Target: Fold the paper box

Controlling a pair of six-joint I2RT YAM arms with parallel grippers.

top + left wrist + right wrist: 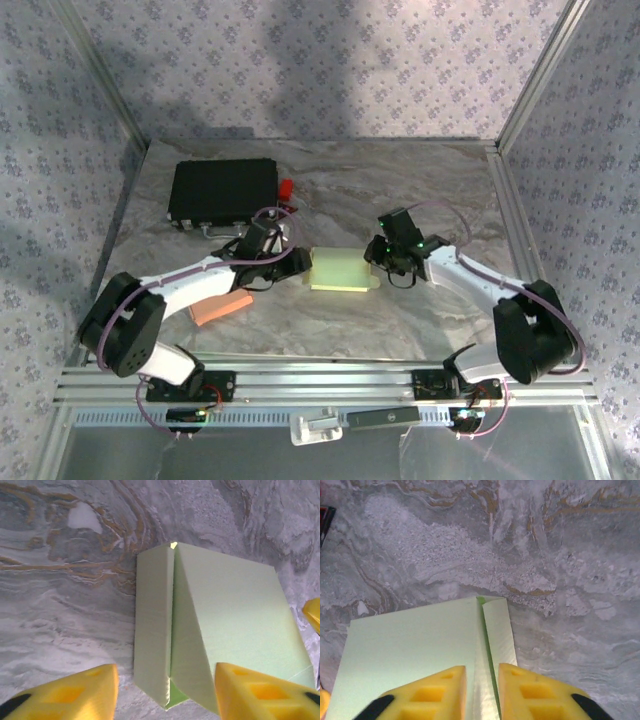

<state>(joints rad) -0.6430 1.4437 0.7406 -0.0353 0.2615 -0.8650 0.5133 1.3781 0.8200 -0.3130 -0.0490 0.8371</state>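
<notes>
The pale green paper box [340, 270] lies flat in the middle of the marble table, between my two arms. My left gripper [300, 262] is at its left end. In the left wrist view that gripper [166, 680] stands open, its yellow fingers [75, 690] wide astride the box [225, 620] where a narrow end panel meets the sloping top. My right gripper [383, 255] is at the box's right end. In the right wrist view its jaws [482, 672] stand a narrow gap apart over the box [415, 645], with the seam beside the thin end flap [500, 630] between them.
A black case [222, 190] with a small red piece [287, 187] beside it sits at the back left. An orange-pink block [220, 307] lies under the left arm. Metal frame posts and patterned walls close in the table on three sides.
</notes>
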